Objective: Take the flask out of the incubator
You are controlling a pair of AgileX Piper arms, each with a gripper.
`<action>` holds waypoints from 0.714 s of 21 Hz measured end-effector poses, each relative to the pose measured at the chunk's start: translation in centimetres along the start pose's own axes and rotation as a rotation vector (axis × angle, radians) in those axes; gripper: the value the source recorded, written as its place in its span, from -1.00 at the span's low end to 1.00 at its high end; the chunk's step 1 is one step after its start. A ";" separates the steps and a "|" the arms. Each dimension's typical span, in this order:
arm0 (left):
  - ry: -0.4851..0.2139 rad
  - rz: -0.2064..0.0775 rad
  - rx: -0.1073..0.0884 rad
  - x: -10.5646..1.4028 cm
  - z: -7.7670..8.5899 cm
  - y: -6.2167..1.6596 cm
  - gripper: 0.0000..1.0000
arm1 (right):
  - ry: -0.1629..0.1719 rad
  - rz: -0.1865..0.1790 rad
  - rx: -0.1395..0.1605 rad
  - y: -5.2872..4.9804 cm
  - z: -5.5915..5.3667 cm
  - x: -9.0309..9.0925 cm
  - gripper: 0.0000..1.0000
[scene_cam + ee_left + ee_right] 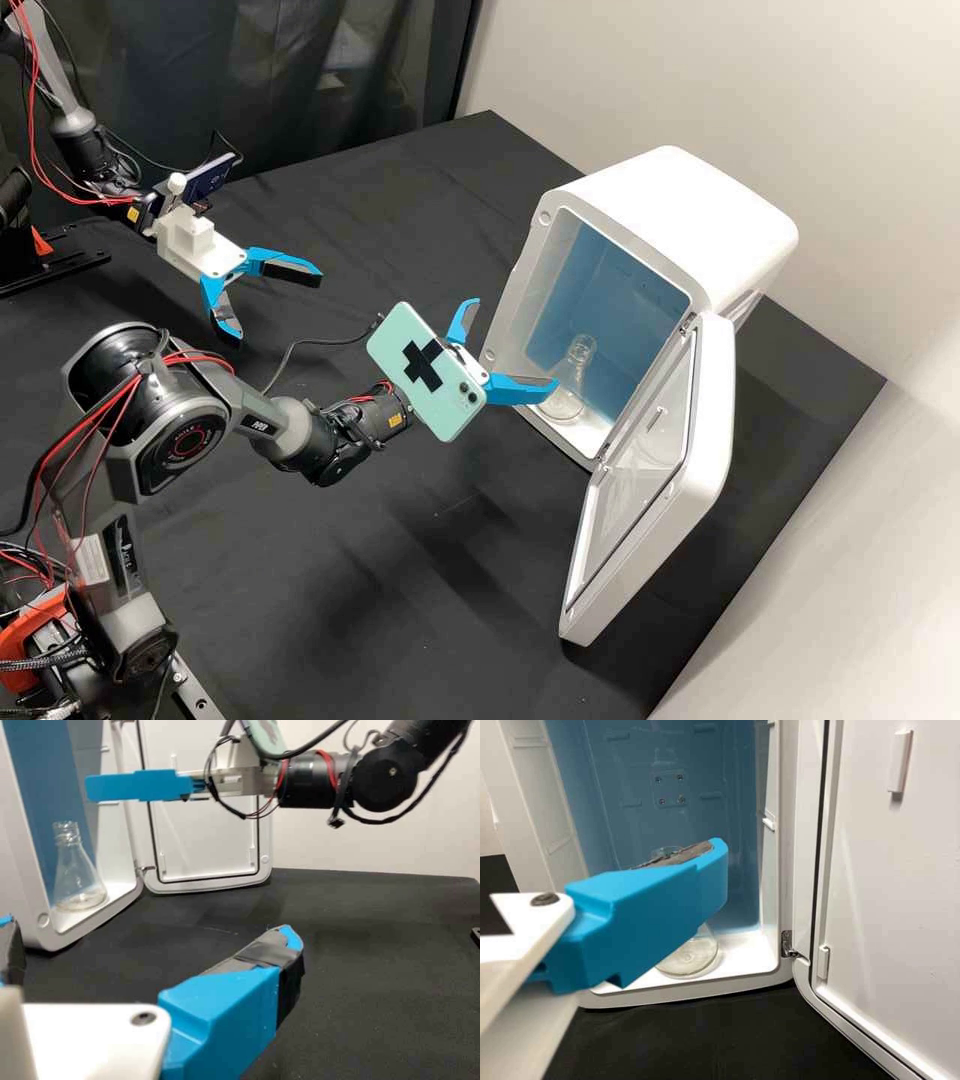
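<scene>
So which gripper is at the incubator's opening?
The right gripper, open at the incubator doorway just before the flask; the left gripper hangs open over the bench, well away.

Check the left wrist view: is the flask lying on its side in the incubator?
No, the flask stands upright on the floor of the incubator, with its neck pointing up.

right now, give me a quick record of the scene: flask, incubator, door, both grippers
flask: upright on the incubator floor, not held
incubator: standing on the bench
door: swung wide open
right gripper: open, at the incubator's opening, near the flask
left gripper: open, above the bench, away from the incubator
task state: flask not yet out
</scene>
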 end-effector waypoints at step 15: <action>0.037 0.025 -0.007 -1.1 -0.8 0.54 1.00 | -0.024 0.016 -0.006 -1.1 -0.1 1.9 1.00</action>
